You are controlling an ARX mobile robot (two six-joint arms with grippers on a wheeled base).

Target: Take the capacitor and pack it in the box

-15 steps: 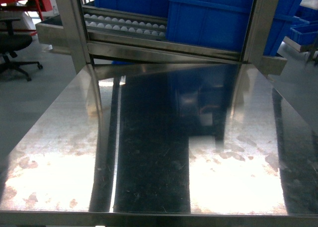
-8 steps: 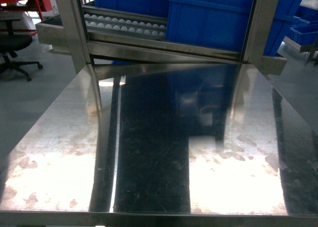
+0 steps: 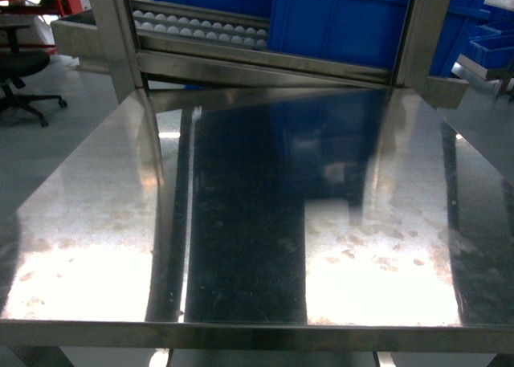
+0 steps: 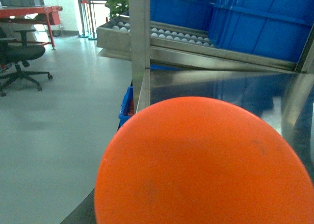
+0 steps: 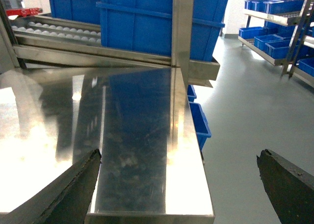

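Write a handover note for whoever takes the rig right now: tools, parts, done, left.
Right tool: open, holding nothing, held level in front of the near edge of the steel table.
Left tool: state cannot be told; an orange round shape fills most of the left wrist view.
Neither arm shows in the head view.
Parts: no capacitor and no box show in any view. Blue bins stand on the rack behind the table.
Done: nothing visible.
Left: locate capacitor and box, pick, pack.
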